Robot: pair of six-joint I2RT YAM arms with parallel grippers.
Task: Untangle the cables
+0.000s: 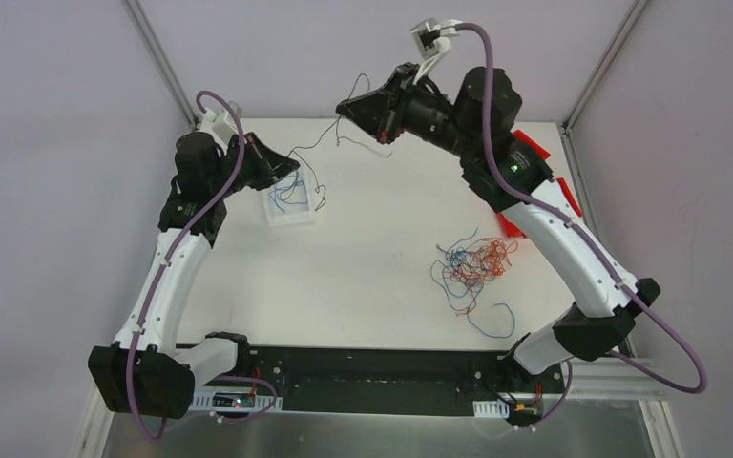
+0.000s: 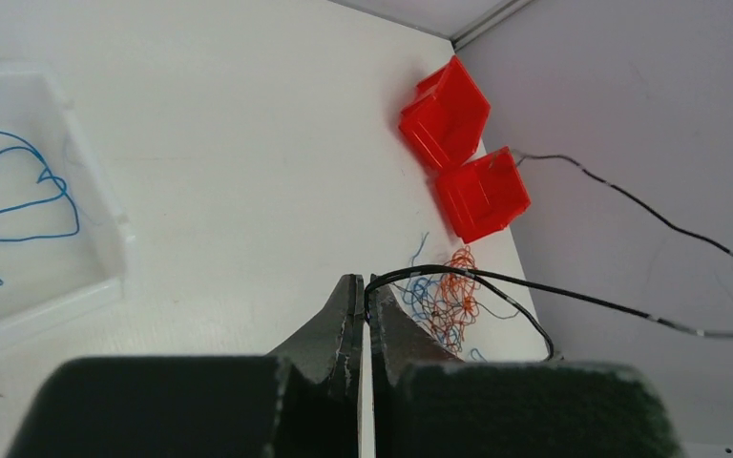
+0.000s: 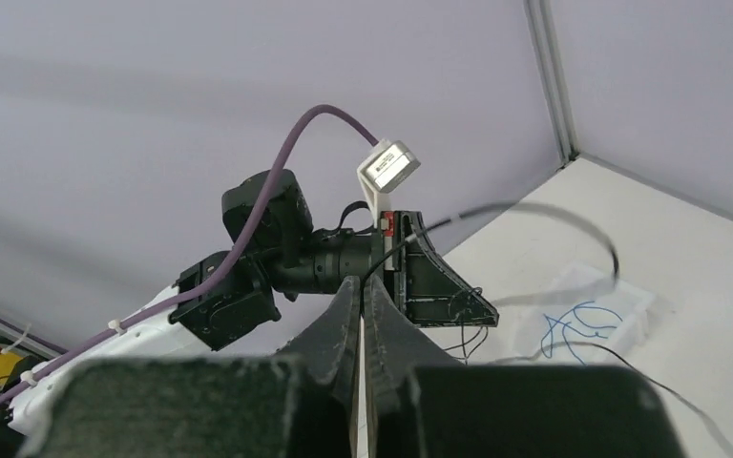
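A tangled bunch of orange, blue and red cables point(image 1: 474, 266) lies on the white table right of centre; it also shows past the left fingers point(image 2: 449, 298). One thin black cable point(image 1: 313, 143) hangs in the air between both grippers. My left gripper point(image 1: 295, 170) point(image 2: 366, 286) is shut on one part of it, high over a clear tray. The black cable point(image 2: 582, 296) runs off to the right from those tips. My right gripper point(image 1: 342, 105) point(image 3: 362, 282) is raised at the back, shut on the black cable point(image 3: 534, 205), which loops away from its tips.
The clear tray point(image 1: 291, 219) point(image 2: 105, 224) holds loose blue strands point(image 2: 29, 196). Two red boxes point(image 2: 444, 114) point(image 2: 482, 196) sit at the table's right edge, near the wall. A single blue strand point(image 1: 496, 324) trails toward the front. Purple walls close in the back and sides.
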